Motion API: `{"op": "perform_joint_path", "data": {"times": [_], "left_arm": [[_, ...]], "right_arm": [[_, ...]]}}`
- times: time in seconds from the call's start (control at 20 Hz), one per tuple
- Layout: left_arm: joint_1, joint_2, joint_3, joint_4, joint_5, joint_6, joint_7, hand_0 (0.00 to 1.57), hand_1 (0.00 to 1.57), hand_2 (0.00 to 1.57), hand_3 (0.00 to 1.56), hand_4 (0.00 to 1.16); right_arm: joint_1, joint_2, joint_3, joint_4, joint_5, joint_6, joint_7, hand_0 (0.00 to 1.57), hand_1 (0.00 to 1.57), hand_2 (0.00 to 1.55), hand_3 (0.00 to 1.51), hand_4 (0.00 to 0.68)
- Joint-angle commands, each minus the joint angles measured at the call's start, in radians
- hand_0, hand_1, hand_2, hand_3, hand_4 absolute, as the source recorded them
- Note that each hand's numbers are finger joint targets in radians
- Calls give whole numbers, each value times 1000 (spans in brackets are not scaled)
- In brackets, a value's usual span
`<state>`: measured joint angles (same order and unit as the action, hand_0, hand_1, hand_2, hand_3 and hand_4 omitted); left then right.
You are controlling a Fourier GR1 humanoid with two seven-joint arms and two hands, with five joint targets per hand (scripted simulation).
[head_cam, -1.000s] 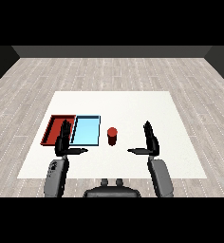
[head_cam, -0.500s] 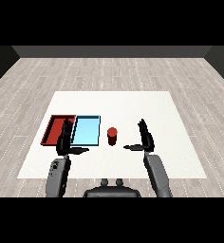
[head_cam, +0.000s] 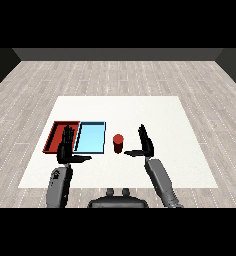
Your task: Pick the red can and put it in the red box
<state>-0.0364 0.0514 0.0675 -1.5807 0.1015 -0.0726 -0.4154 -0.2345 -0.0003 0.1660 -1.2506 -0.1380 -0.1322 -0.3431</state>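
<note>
The red can [head_cam: 118, 143] stands upright on the white counter [head_cam: 165, 115], its long axis vertical, just to the right of the light blue tray [head_cam: 90, 137] and apart from it. The right hand [head_cam: 145, 144] is the nearer one: it sits just to the can's right at about the same depth, with the can lying to its left, off the thumb side. Its fingers [head_cam: 142, 133] are straight and pointing up, the thumb stretched out toward the can, so the hand is spread and holds nothing; a small gap separates thumb tip and can. The left hand [head_cam: 67, 148] hovers over the seam between the red tray [head_cam: 54, 136] and the blue one, fingers straight, thumb out, also holding nothing. The can is a short, plain red cylinder with a slightly lighter top. The next move seems to call for the right hand to close leftward around the can, then carry it across the blue tray to the red one.
</note>
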Motion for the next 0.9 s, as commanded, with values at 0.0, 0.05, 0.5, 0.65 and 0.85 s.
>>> {"op": "perform_joint_path", "data": {"times": [0.0,0.05,0.5,0.65,0.85], "left_arm": [[21,-49,-51,-8,-54,56,-20,0,0,0,0,0],[-5,18,26,19,15,-9,-1,0,0,0,0,0],[109,-5,-30,-158,7,-1,46,0,0,0,0,0],[-49,-35,-12,67,-27,51,-8,0,0,0,0,0],[-7,-10,5,41,0,8,-46,0,0,0,0,0]], "right_arm": [[-15,0,101,-3,-48,-81,26,0,0,0,0,0],[-46,0,4,100,-65,29,-35,0,0,0,0,0],[-69,0,158,161,-186,-71,-85,0,0,0,0,0],[-175,0,198,353,-284,-82,-192,0,0,0,0,0],[-221,0,271,432,-364,-113,-235,0,0,0,0,0]]}}
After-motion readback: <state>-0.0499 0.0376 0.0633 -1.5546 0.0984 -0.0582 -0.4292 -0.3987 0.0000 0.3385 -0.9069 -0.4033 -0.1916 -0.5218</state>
